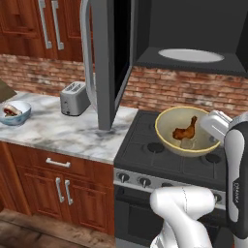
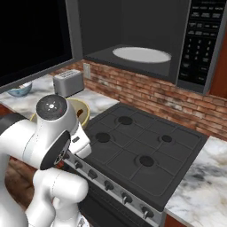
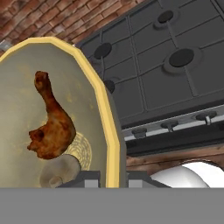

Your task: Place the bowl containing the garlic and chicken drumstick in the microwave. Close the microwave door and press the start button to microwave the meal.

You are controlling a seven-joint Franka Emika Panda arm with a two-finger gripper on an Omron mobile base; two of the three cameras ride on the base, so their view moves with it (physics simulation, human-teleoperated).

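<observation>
The tan bowl [image 1: 170, 127] with a yellowish rim hangs tilted above the stove's left burners. In it lie the orange-brown chicken drumstick [image 1: 185, 131] and a pale garlic bulb [image 3: 59, 170]. My gripper [image 1: 209, 135] is shut on the bowl's right rim; in the hand view its fingertips [image 3: 89, 181] straddle the yellow rim [image 3: 109, 131]. The microwave [image 1: 193, 24] sits above, with its white turntable plate [image 1: 190, 54] bare. The microwave door [image 1: 109, 53] stands swung open to the left. In the right base view my arm hides most of the bowl [image 2: 83, 111]; the microwave's button panel [image 2: 201, 40] is at right.
A black stove [image 2: 142, 146] with several burners lies under the bowl. On the marble counter [image 1: 68, 131] to the left stand a silver toaster [image 1: 74, 98] and a small blue-white bowl [image 1: 14, 112]. A brick wall and wooden cabinets [image 1: 29, 24] lie behind.
</observation>
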